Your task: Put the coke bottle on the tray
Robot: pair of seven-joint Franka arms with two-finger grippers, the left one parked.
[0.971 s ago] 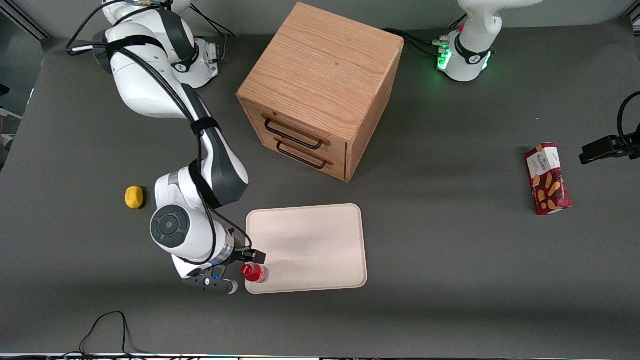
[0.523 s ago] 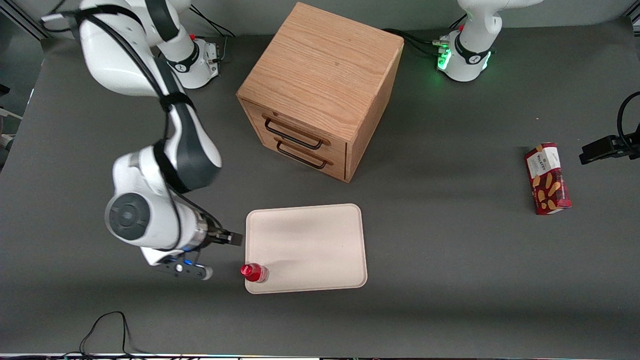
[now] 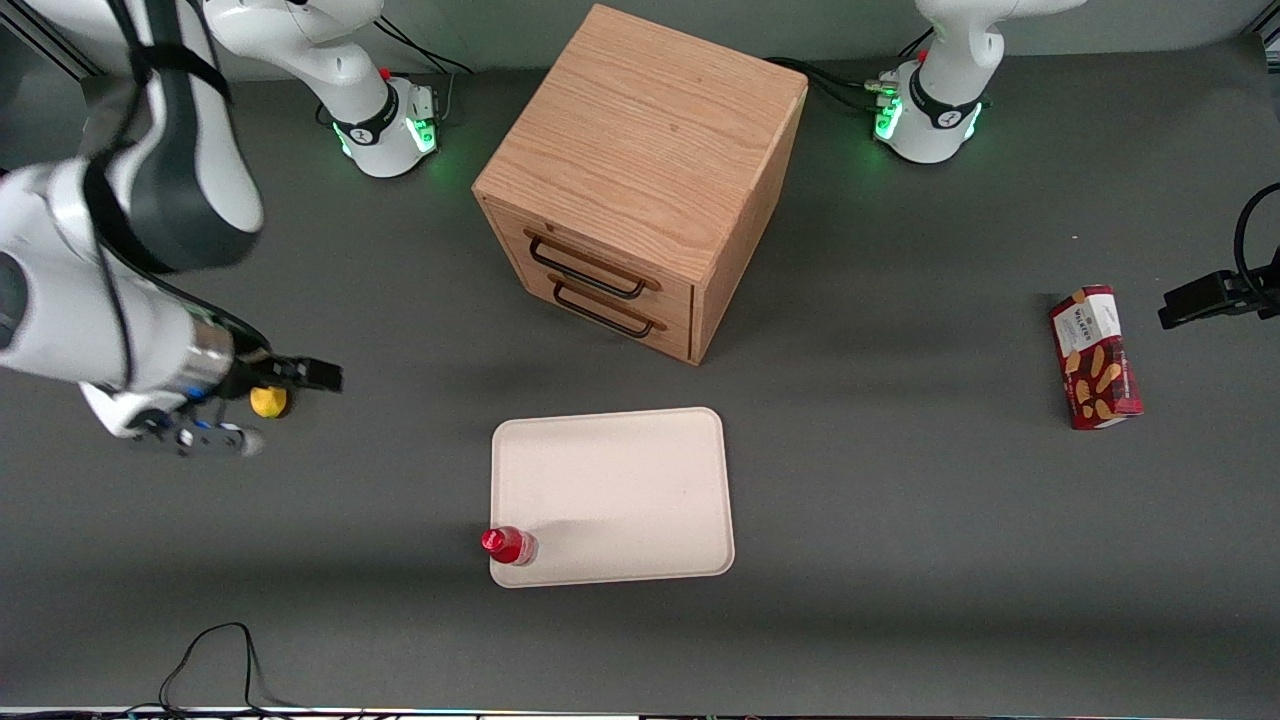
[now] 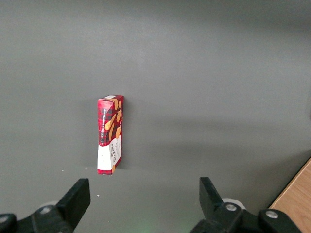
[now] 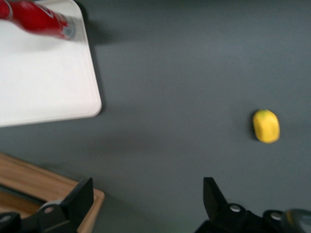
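The small red coke bottle with its red cap [image 3: 509, 546] stands upright on the flat cream-white rectangular tray [image 3: 620, 490], its long axis vertical and its cap pointing up. It sits right in the tray's corner that lies nearest the front camera and toward my working end of the table, close against the low raised rim; in my wrist view the bottle [image 5: 38, 18] shows at that same rounded corner of the tray [image 5: 43, 82].

A second ago my pincer was right at the bottle; half a second ago it had drawn a little clear. Now my pincer [image 3: 300, 376] hangs well away from the tray, above the table toward my end of it, holding nothing, its two black fingers [image 5: 77, 199] spread apart. The bottle and the tray have not shifted across the three moments.

The small yellow lemon-like fruit [image 3: 267, 401] lies on the table, far below my pincer. The table [image 3: 900, 520] is a matte dark grey sheet. The oak-coloured wooden two-drawer cabinet [image 3: 640, 180] stands farther from the front camera than the tray, and the red biscuit box [image 3: 1094, 357] lies toward the parked arm's end.
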